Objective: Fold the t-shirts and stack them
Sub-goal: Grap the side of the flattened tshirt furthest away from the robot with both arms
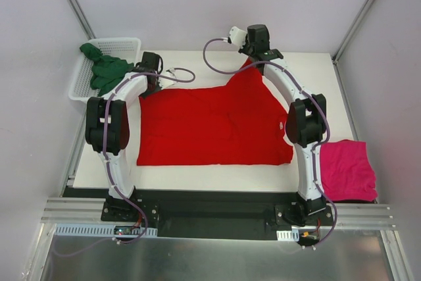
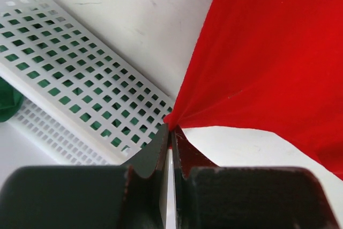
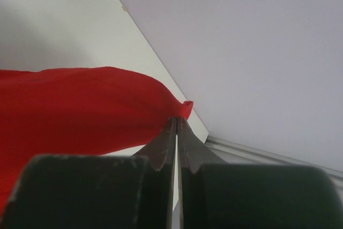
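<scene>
Both arms extended forward; left gripper (image 2: 170,130), right gripper (image 3: 176,122) each clamped tight on red t-shirt (image 1: 210,123).

Bright, even, diffuse light in all views, with no hard shadows. The top view is sharp, with a thin soft shadow under the red t-shirt (image 1: 210,126) and a dull sheen on the metal sheet (image 1: 210,258) at bottom. In the wrist views the left gripper (image 2: 170,131) and right gripper (image 3: 177,122) are dark and blurred at bottom of frame. The red is oversaturated, so the weave is lost.

White plastic mesh basket (image 1: 80,82) at far-left corner of white table (image 1: 309,77). Aluminium rail (image 1: 72,214) along near edge.
</scene>
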Robot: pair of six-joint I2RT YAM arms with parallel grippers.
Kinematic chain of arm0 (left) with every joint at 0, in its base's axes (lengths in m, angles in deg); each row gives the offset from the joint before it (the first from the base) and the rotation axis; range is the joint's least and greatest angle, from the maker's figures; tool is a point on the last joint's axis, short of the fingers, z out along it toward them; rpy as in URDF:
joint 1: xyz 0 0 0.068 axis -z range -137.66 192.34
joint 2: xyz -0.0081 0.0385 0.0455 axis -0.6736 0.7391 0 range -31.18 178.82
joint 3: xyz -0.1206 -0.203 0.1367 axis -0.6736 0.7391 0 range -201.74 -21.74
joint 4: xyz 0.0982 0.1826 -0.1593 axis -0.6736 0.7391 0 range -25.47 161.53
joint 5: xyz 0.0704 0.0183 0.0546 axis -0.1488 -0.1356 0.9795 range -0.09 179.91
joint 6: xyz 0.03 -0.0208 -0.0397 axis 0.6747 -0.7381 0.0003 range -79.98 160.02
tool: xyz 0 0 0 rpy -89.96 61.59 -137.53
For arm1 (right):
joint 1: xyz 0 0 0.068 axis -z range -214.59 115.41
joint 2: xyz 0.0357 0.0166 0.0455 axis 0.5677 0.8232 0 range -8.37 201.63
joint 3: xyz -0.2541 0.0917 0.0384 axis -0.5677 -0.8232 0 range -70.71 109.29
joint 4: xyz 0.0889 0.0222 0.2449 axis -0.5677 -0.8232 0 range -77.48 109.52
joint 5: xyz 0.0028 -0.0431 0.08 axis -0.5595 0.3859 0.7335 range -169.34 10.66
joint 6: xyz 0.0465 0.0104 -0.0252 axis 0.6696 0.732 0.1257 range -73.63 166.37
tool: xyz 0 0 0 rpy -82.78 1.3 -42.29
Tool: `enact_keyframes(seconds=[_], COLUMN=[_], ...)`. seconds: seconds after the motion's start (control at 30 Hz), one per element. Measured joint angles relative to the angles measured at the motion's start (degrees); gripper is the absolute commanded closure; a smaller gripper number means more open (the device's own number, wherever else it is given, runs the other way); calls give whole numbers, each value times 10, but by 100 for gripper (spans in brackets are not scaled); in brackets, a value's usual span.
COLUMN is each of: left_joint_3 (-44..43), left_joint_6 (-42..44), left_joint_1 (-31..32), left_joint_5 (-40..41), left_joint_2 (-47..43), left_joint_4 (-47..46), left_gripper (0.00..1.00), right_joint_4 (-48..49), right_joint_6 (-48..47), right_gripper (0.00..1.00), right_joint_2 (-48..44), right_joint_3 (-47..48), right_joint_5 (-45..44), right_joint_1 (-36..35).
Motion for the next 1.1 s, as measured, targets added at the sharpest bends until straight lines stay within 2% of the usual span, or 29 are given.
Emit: enact_keyframes(seconds=[1.1], left_joint_3=[-28], left_joint_6=[43], left_joint_1=[0], left_joint_5=[31], left_joint_2=[9], left_joint_4=[-44], left_gripper=[100], right_joint_4=[56], right_joint_6=[-69], right_gripper=[99], right_joint_2=[-5], right_joint_3=[0], right_joint_5=[-4], right_joint_1=[-5])
